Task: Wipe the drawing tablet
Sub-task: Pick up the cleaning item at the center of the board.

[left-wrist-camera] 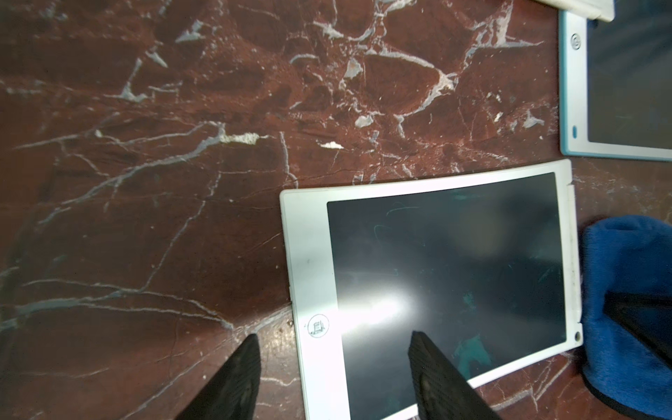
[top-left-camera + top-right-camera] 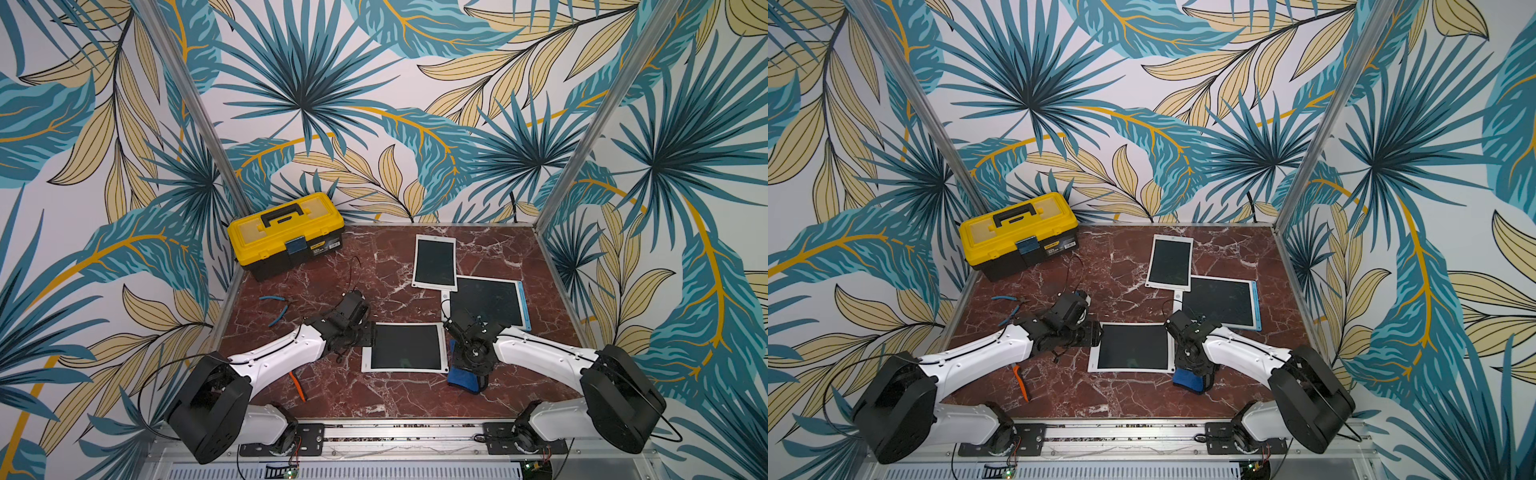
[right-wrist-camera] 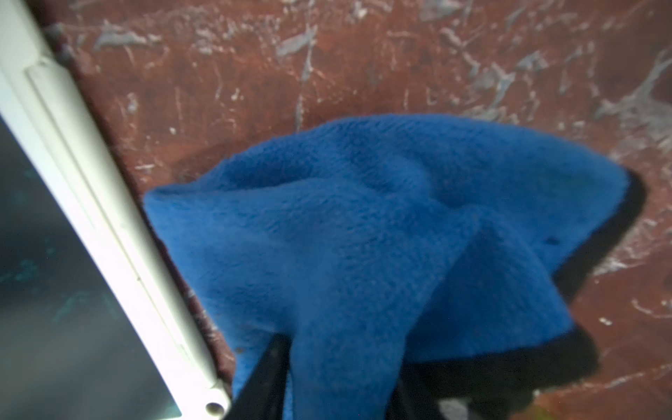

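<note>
The drawing tablet (image 2: 405, 347) (image 2: 1131, 347) is white-framed with a dark screen and lies flat at the front middle of the table. Faint teal marks show on its screen (image 1: 454, 254). My left gripper (image 2: 368, 336) (image 1: 332, 336) is open, low over the tablet's left edge, one finger over the screen and one over the table. A blue cloth (image 2: 463, 376) (image 3: 382, 203) lies bunched on the table just right of the tablet's frame (image 3: 91, 189). My right gripper (image 2: 467, 365) (image 3: 338, 363) points down into the cloth, shut on a raised fold.
Two more tablets lie behind, one white (image 2: 434, 262) and one blue-edged (image 2: 488, 301). A yellow toolbox (image 2: 286, 232) stands at the back left. Blue-handled pliers (image 2: 276, 309) and an orange tool (image 2: 297, 386) lie by the left arm. Walls close in on three sides.
</note>
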Motion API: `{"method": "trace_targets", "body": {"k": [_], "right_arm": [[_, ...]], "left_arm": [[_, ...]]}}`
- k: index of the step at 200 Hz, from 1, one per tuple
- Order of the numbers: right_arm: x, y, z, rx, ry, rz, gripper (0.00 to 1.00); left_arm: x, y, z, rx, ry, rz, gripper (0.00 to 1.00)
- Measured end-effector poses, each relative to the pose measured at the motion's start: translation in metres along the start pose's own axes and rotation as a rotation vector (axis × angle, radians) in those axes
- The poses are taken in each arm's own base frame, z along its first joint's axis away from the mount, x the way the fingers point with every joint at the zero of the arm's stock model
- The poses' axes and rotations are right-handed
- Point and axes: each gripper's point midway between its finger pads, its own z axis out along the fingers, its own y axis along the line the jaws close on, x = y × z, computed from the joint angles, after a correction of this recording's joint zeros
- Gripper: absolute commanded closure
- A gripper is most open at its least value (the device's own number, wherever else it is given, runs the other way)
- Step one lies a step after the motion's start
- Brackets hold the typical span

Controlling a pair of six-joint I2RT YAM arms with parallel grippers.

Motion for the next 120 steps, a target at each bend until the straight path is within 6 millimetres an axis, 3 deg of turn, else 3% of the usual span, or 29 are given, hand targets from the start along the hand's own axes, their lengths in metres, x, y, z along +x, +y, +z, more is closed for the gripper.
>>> {"method": "trace_targets", "body": {"k": [16,66,95,120], "right_arm": [[0.000,-0.002,-0.001,-0.014,-0.019,0.007,0.87],[0.002,-0.005,-0.013,-0.099,-0.063,0.014,0.81],[-0.004,0.006,-0.043,-0.212,-0.107,-0.023,0.80],[-0.019,0.032,-0.070,-0.297,-0.129,-0.074,0.79]], "left_arm": [[0.003,0.001,0.004,-0.005,0.014,-0.002,0.33],[0.002,-0.002,0.006,0.010,0.015,-0.002,0.33],[0.005,0.000,0.012,0.004,0.029,-0.005,0.38],[0.008,0.004,0.015,-0.003,0.042,-0.009,0.48]]}}
